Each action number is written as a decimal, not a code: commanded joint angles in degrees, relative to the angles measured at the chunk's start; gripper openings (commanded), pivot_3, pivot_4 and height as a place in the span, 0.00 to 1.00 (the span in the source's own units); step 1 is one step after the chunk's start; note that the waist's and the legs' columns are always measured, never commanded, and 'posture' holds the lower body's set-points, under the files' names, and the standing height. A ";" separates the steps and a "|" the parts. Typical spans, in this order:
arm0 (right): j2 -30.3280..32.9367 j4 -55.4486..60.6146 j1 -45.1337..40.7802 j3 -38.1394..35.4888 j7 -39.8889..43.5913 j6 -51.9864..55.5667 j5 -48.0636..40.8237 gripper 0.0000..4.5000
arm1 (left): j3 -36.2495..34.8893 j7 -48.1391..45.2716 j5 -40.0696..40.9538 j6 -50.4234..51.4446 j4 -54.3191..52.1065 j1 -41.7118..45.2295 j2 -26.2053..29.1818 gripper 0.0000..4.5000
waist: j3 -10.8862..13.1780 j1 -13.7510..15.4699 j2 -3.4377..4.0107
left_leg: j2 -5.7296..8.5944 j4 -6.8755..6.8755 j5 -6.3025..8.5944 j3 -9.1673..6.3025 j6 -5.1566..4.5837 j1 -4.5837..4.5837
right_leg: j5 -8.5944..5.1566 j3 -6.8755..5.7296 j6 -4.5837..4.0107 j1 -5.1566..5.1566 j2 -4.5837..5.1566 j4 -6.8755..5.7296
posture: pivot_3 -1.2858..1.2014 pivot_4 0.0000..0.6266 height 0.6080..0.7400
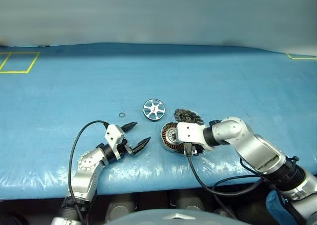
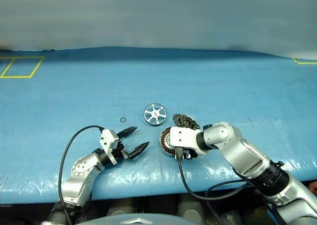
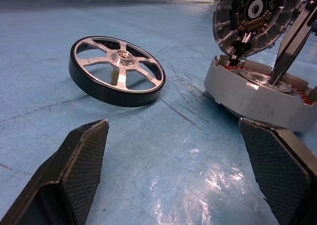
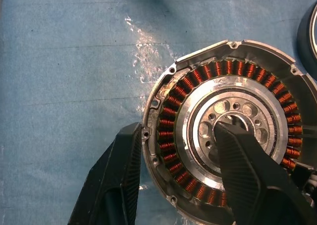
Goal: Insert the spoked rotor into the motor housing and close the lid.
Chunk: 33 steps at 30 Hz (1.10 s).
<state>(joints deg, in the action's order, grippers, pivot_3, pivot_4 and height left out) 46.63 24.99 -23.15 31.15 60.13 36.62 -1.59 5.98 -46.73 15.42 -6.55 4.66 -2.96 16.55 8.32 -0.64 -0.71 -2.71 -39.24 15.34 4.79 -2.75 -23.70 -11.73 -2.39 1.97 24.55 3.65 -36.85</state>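
Rotor point(image 1: 153, 109): loose on tabletop point(image 1: 59, 101), ahead of wide-open left pincer point(image 1: 136, 135); right pincer point(image 4: 176, 150) straddles housing point(image 4: 225, 131) wall, one finger outside, one on hub; lid point(image 3: 252, 17) raised

A polished silver metal spoked rotor point(image 3: 118, 70) with a dark rim lies on a scuffed, faintly glossy blue tabletop point(image 3: 173, 155); the matt grey metal motor housing point(image 4: 223, 136), ringed with shiny copper windings, sits between textured black fingers point(image 4: 119, 180).
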 commanded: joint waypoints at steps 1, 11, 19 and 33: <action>-0.07 -0.95 -0.28 -0.11 -0.54 -1.80 2.20 0.43 | 0.03 -0.17 0.71 0.07 -2.69 -0.25 0.25 1.00 | 0.00 0.05 0.00 | 0.00 0.00 0.00 0.00 0.00 0.00 | 0.00 0.00 0.00 0.00 0.00 0.00 | 0.52 0.24 1.00; -0.67 2.51 0.39 -1.83 -0.41 -3.52 1.83 0.78 | -0.14 -0.16 0.51 -0.88 -0.75 -0.49 0.00 1.00 | 0.01 0.10 0.01 | 0.02 0.03 0.00 0.00 0.00 -0.04 | 0.00 -0.01 -0.02 0.02 0.02 0.00 | 0.52 0.24 1.00; -0.41 6.29 1.76 -3.76 -0.05 -1.90 -0.19 0.78 | 0.05 -1.05 0.63 -1.03 0.25 -0.10 -0.10 1.00 | 0.01 0.11 0.01 | 0.03 0.02 0.00 0.00 0.00 -0.04 | 0.00 -0.02 -0.02 0.01 0.04 0.00 | 0.52 0.24 1.00; -1.44 5.52 2.56 -4.56 -1.41 0.38 -1.02 0.78 | -0.03 -1.95 0.42 -1.53 1.30 0.34 0.10 1.00 | 0.00 0.11 0.01 | 0.03 0.02 0.00 -0.01 0.00 -0.03 | 0.00 -0.05 -0.02 0.02 0.06 0.00 | 0.52 0.24 1.00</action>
<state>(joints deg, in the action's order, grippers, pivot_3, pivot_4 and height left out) 45.29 29.66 -20.66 28.60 58.83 36.58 -1.82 6.08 -48.22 15.71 -6.91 6.06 -3.03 16.44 8.32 -0.52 -0.71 -2.68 -39.22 15.35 4.78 -2.75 -23.74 -11.73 -2.43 1.95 24.56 3.71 -36.85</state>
